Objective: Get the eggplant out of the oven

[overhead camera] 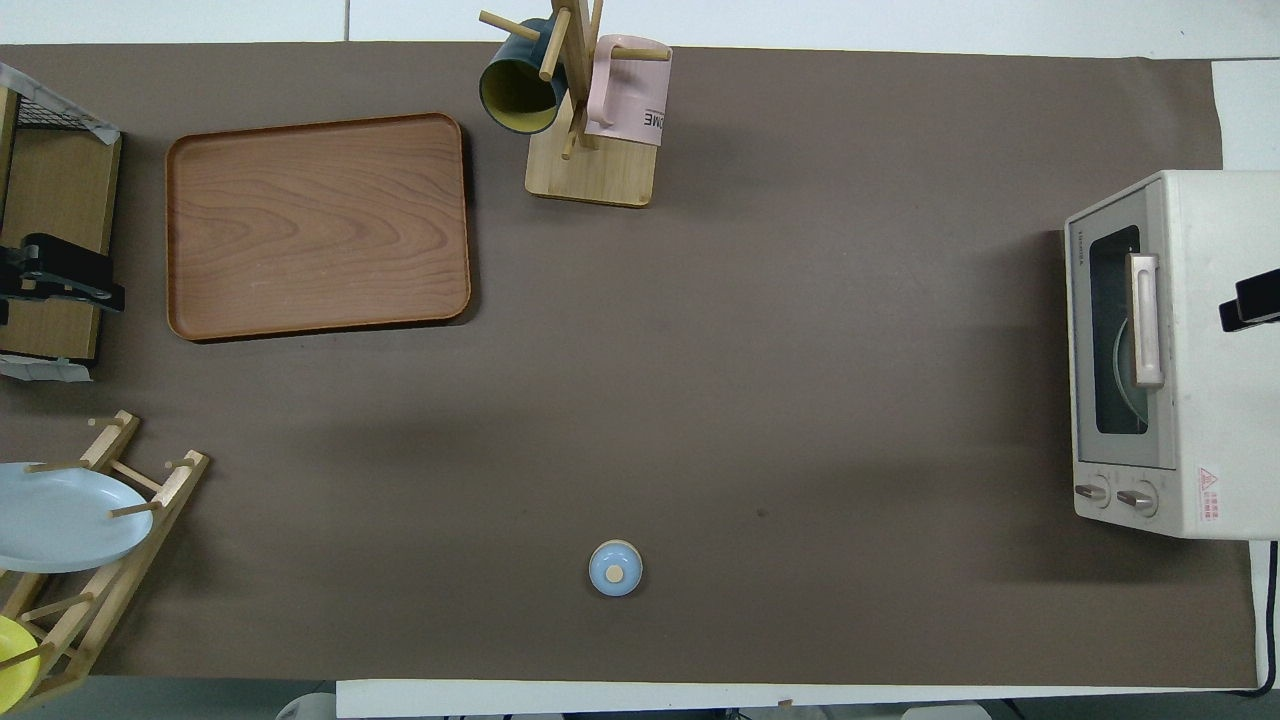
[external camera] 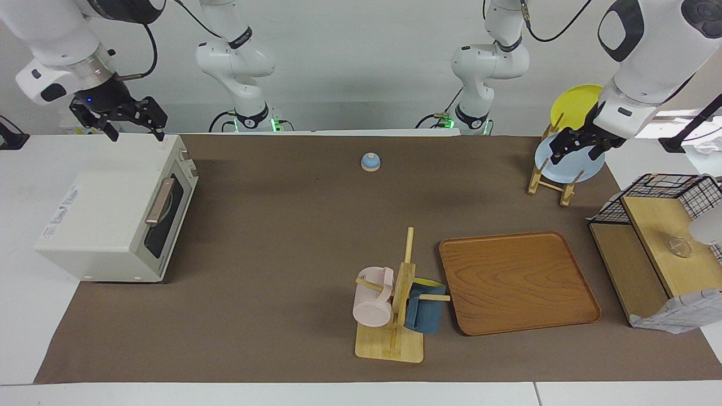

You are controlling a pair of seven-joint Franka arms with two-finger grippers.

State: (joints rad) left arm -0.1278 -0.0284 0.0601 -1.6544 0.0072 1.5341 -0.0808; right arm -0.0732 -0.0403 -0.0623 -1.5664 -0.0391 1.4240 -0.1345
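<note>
sitting at the right arm's end of the bench (external camera: 271, 225), the cream toaster oven (external camera: 107, 220) has its glass door shut, and the eggplant cannot be seen through it. the right gripper (external camera: 132, 131) hangs spread and empty over the middle of the oven's top. the left gripper (external camera: 576, 149), also spread and empty, hangs by the wooden shelf.

Bright, even overhead light — soft shadows, sharp.

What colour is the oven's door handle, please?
Tan, on the cream-white oven; the handle shows best in the overhead view.
</note>
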